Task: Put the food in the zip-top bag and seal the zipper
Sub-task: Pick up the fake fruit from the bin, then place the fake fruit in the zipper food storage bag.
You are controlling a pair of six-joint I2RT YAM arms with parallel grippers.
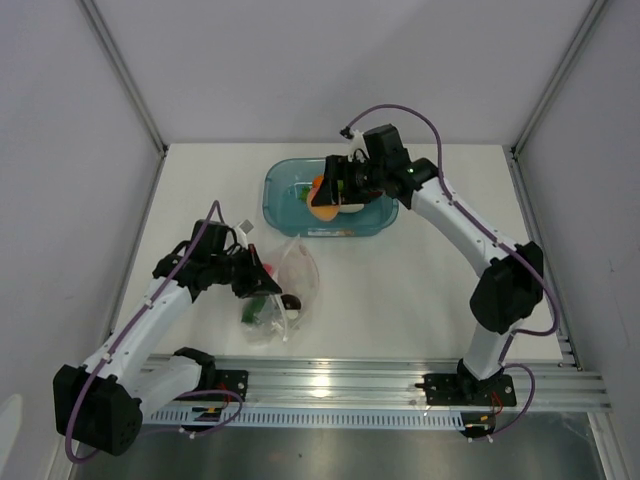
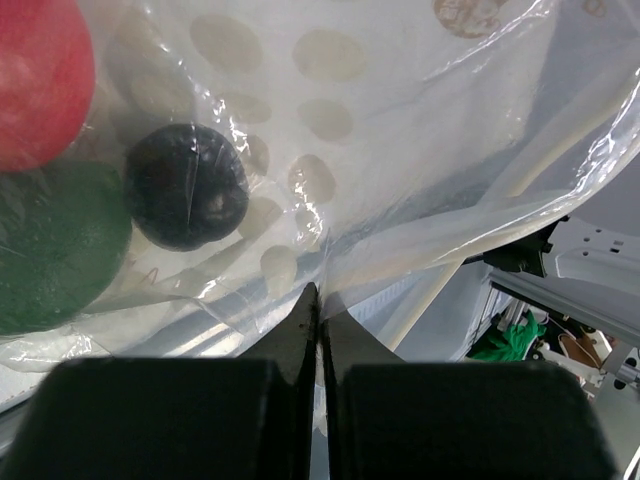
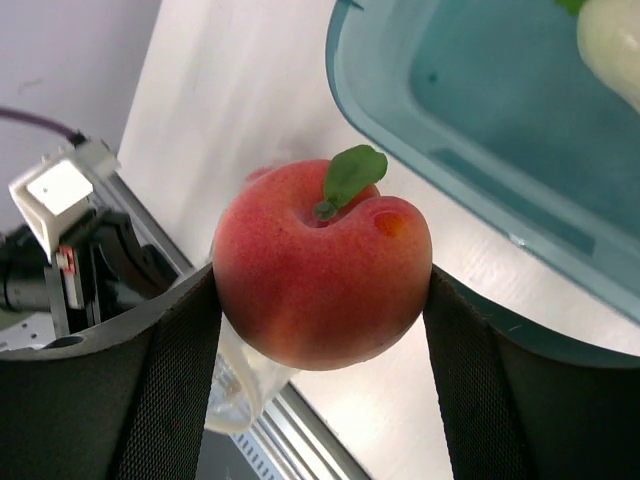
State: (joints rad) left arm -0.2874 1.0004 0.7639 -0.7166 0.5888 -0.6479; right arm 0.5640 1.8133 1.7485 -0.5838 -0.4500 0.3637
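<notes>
Now, peach [image 3: 320, 270] gripped in my right hand [image 1: 336, 190], by the tub [image 1: 272, 205].
My left hand [image 2: 318, 312] pinches the bag [image 1: 298, 270], lying left and nearer.

bare table [image 1: 420, 290] right of bag [image 1: 298, 270], teal tub [image 1: 275, 200] behind it, left arm [image 1: 150, 310] crowding its left

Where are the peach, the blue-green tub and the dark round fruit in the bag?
peach [image 3: 320, 270]: right wrist view, middle of its skin.
tub [image 1: 283, 205]: top external view, bare left part of its floor.
dark round fruit [image 2: 186, 186]: left wrist view, its middle.
</notes>
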